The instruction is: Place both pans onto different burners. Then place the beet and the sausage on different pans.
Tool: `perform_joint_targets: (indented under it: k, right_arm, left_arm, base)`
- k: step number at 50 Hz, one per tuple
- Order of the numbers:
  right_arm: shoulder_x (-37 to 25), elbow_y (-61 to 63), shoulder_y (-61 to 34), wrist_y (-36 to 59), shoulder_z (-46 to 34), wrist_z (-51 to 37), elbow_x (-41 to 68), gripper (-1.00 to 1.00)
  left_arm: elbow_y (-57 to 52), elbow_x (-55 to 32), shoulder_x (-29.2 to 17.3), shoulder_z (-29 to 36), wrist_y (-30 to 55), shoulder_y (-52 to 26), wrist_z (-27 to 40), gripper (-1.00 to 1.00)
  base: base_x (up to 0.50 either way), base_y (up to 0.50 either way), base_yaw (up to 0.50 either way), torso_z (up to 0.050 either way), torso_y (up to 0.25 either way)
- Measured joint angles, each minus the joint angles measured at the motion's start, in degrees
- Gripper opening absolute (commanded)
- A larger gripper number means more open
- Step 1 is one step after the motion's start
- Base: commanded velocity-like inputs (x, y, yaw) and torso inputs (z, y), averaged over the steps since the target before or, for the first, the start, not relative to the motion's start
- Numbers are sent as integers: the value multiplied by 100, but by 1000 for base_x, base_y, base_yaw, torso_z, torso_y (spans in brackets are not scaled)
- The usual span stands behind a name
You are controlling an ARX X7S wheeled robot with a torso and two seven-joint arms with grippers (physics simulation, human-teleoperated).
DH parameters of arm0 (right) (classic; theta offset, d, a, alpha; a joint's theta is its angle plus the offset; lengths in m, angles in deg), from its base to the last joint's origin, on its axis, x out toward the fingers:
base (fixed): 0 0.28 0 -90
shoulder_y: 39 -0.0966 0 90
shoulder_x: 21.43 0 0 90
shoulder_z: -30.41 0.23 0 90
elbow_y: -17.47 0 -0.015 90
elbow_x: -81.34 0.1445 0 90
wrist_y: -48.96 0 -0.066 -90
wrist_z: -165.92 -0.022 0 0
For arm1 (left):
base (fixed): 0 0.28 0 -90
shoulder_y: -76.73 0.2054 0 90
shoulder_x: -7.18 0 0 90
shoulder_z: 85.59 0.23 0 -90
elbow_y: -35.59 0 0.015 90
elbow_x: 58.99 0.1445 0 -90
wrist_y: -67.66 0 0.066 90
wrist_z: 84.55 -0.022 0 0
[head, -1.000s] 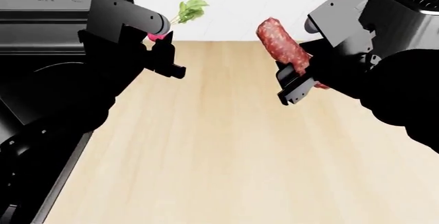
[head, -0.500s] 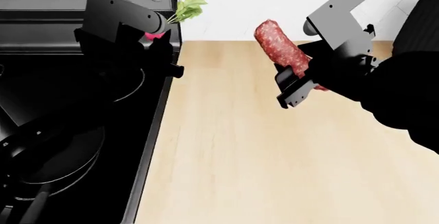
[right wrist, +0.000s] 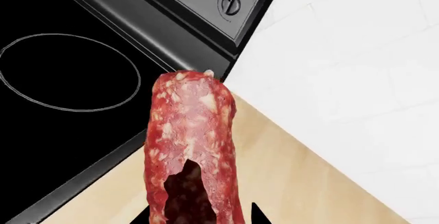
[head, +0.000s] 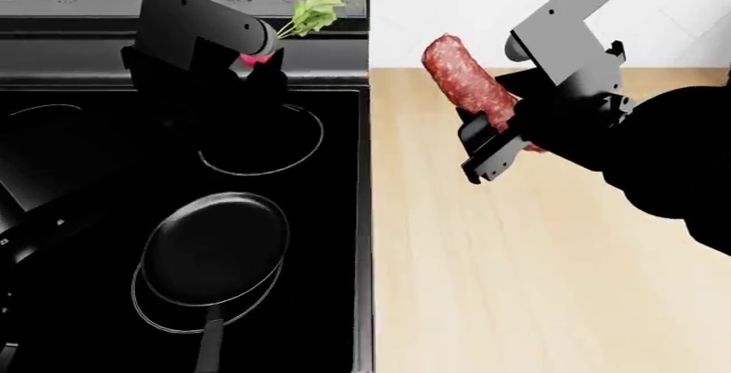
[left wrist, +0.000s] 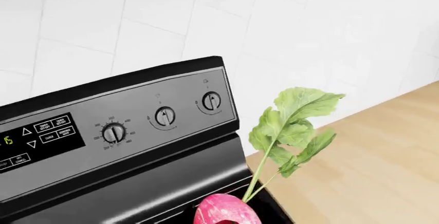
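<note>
We see the left gripper (head: 260, 78) up over the back of the black cooktop (head: 331, 219), and it seems to hold the pink beet (head: 260, 58) tight, though its fingers are too dark to see well. The right gripper (head: 494, 138) is squeezed around the sausage (head: 466, 75), holding it in the air over the wooden counter (head: 525, 270) beside the stove. One black pan (head: 211, 249) sits on a front burner (head: 171, 309), and the back burner (head: 263, 142) has nothing on it.
</note>
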Motion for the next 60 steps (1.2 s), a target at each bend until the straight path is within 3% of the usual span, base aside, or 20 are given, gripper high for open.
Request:
perform_joint_targets:
  k: [53,60]
  right_arm:
    - [-82,143,-7,69,21,-105,193,-100]
    - [-100,163,8,82,57,-139,259,-100]
  left_arm:
    - [-83,-37,-62,2,23,1,48,-100]
    - [-84,-22,-81,3,37,-3,56,-100]
  base:
    - [0,436,0,0,0]
    - [0,71,0,0,0]
